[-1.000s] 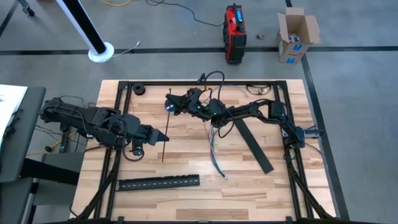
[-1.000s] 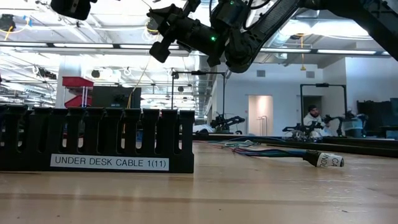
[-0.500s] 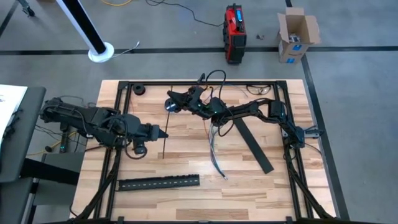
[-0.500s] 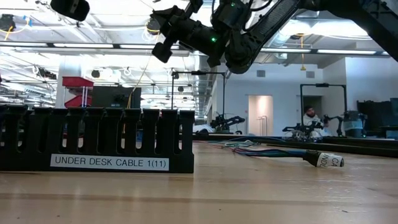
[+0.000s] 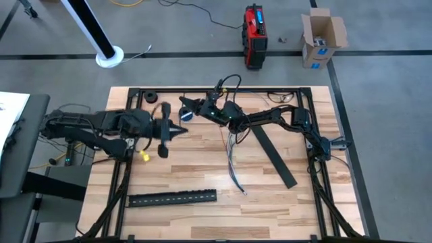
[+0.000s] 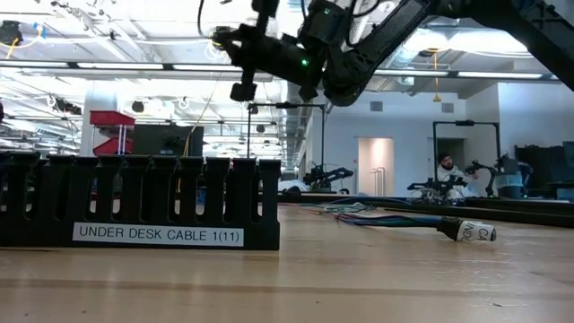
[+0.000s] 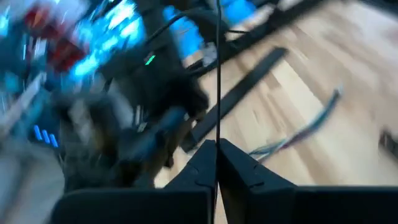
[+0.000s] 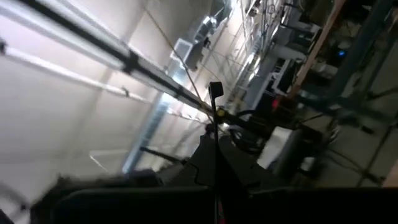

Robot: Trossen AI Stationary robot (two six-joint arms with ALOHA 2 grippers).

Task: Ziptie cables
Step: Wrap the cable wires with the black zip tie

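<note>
The cables (image 5: 233, 158), a loose bundle of thin grey, white and dark wires, lie on the wooden table right of centre; they also show in the low view (image 6: 386, 218) and the left wrist view (image 7: 298, 134). No gripper touches them. My left gripper (image 5: 183, 128) is raised left of them, shut on a thin black zip tie (image 7: 217, 74). My right gripper (image 5: 182, 101) is a little farther back, above the table (image 6: 229, 40), shut on a thin black strand with a small square head (image 8: 215, 89). Whether this is the same tie, I cannot tell. My left gripper pinches the zip tie's thin strap (image 7: 217, 134) between its two fingertips (image 7: 239, 165); the strap runs straight on past them, clear of the table. My right gripper pinches a thin black strap (image 8: 214, 124) between its fingertips. The strap sticks out beyond them and ends in the square head.
One long black slotted strip (image 5: 172, 198) lies near the front edge, labelled in the low view (image 6: 134, 202). Another (image 5: 273, 156) lies slanted right of the cables. A small dark roll (image 5: 150, 96) sits at the far left. A black frame (image 5: 202, 90) rims the table.
My left gripper has moved toward the table's far edge and rolled about its wrist, ending closer to my right gripper. The thin strand that reached toward the near edge in the high view no longer shows there. My right gripper has shifted slightly toward the far edge and turned.
</note>
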